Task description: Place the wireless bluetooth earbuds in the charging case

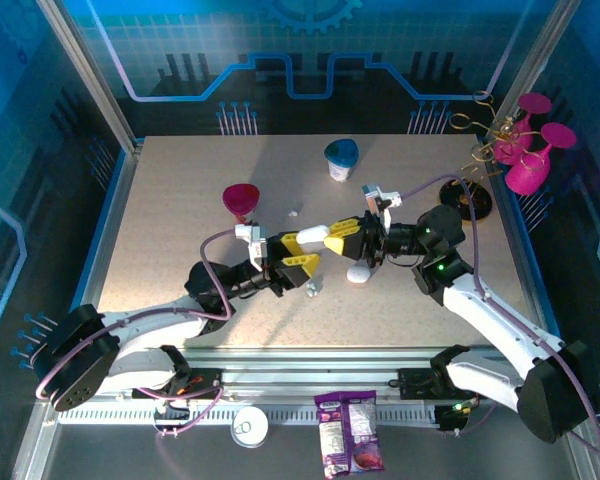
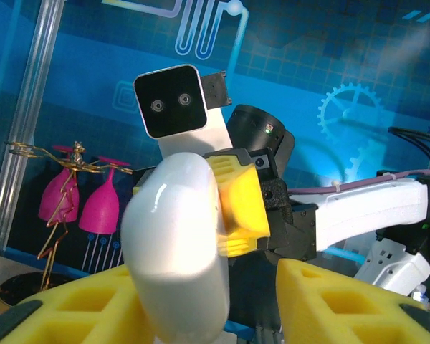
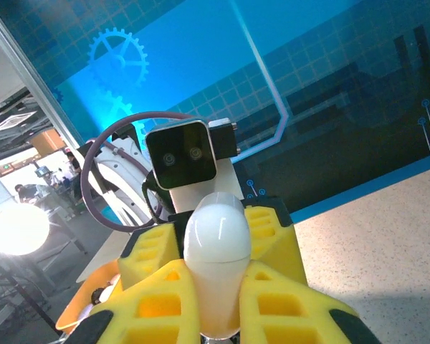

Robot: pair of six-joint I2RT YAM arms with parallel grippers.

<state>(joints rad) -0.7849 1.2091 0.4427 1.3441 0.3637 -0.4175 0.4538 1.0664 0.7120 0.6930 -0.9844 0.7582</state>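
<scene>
Top external view: at frame centre the right gripper point(image 1: 338, 238) clamps a white charging case point(image 1: 313, 236), its long axis running toward the left gripper point(image 1: 304, 251), whose jaws straddle it, partly open. Left wrist view adds a gap beside one finger point(image 2: 344, 301). A tiny pale piece, likely an earbud point(image 1: 312, 288), lies on the table point(image 1: 180, 180) just below.

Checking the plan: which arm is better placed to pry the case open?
Left, probably. The right pincer is shut on the case, steadying it; the left pincer straddles its free end with a gap beside one finger, ready to close and pull.
</scene>
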